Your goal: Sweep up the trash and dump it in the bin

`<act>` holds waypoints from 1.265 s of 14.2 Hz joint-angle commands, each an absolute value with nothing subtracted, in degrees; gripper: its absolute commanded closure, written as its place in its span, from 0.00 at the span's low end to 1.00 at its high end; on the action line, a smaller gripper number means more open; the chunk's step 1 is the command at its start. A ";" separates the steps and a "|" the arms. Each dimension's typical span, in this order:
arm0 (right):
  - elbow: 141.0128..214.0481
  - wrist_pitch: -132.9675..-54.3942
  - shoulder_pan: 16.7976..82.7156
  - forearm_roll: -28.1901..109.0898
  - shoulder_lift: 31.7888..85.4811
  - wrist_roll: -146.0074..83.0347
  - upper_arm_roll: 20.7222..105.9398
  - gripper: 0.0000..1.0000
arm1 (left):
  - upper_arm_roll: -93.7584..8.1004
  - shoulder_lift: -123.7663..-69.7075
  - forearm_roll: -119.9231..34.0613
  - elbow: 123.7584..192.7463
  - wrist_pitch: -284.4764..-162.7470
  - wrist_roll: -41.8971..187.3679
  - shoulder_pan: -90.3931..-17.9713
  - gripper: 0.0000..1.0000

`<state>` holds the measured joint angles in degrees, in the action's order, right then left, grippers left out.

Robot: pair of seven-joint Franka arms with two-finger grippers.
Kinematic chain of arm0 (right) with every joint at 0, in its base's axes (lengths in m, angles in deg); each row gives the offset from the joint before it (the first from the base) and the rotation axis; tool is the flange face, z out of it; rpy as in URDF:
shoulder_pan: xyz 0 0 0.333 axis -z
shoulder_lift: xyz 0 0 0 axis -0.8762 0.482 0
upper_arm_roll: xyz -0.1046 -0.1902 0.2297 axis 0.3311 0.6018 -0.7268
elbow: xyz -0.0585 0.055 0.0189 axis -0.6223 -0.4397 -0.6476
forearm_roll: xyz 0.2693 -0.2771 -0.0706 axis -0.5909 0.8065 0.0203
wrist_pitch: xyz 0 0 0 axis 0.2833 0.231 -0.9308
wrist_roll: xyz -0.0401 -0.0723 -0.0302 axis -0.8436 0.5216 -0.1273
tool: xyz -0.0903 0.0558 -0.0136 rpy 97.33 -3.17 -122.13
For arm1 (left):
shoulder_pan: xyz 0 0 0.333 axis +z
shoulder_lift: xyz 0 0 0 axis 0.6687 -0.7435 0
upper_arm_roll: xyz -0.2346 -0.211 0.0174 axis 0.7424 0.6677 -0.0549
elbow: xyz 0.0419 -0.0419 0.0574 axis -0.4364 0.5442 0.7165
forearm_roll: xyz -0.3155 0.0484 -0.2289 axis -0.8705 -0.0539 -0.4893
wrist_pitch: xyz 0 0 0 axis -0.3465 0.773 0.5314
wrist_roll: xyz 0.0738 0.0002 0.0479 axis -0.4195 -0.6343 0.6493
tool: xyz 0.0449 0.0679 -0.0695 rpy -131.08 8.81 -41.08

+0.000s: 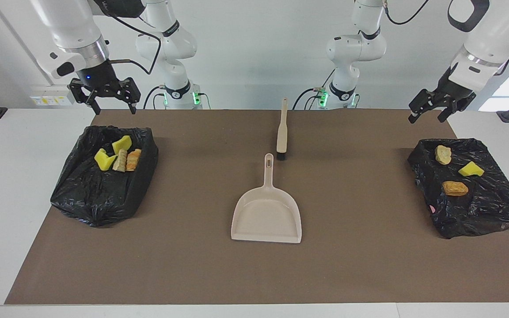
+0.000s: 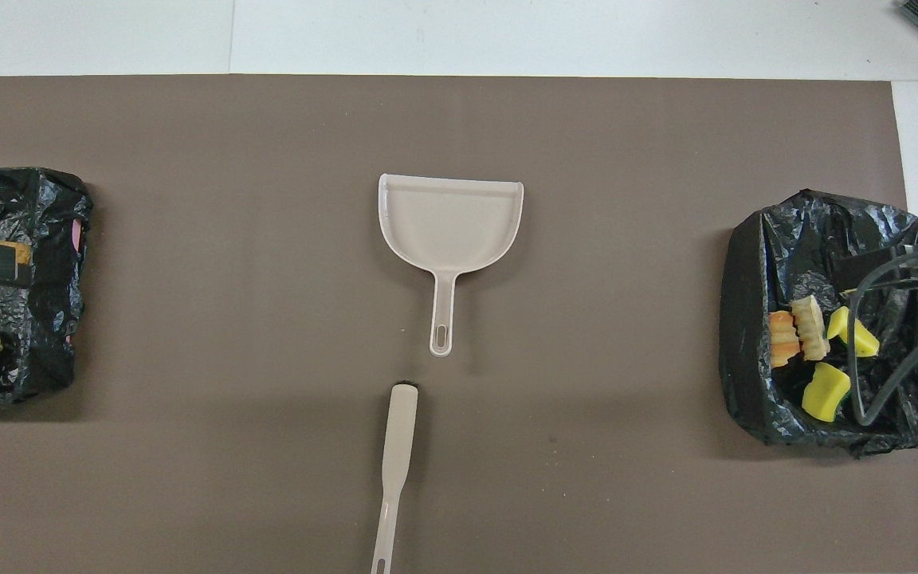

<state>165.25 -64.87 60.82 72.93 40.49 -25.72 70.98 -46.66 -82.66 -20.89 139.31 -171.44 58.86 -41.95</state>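
Observation:
All the trash lies in two black bag-lined bins. The bin at the right arm's end [image 1: 84, 198] holds two yellow sponge pieces [image 1: 122, 144], a pale beige wad [image 1: 120, 161] and an orange-brown lump [image 1: 134, 160]. The bin at the left arm's end [image 1: 491, 207] holds a pale lump [image 1: 443, 154], a yellow sponge piece [image 1: 471, 169] and an orange-brown lump [image 1: 455, 188]. My right gripper [image 1: 112, 107] hangs open and empty, raised over its bin. My left gripper [image 1: 427, 118] hangs open and empty, raised over the other bin.
The beige dustpan [image 1: 267, 214] lies flat mid-table with its handle toward the robots. The beige brush [image 1: 282, 130] lies just nearer to the robots, its black bristles next to the dustpan's handle. A brown mat [image 1: 192, 265] covers the table.

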 commanded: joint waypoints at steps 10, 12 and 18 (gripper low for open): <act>166.77 -65.82 61.45 72.18 39.25 -24.72 70.62 0.00 | -46.47 -81.40 -19.55 135.89 -168.10 58.26 -42.58 0.00; 166.77 -65.73 61.45 72.18 39.25 -24.72 70.62 0.00 | -46.56 -80.70 -19.55 137.03 -167.76 58.17 -42.41 0.00; 166.77 -65.64 61.45 72.09 39.25 -24.72 70.62 0.00 | -46.65 -80.61 -19.46 136.68 -167.94 58.87 -42.06 0.00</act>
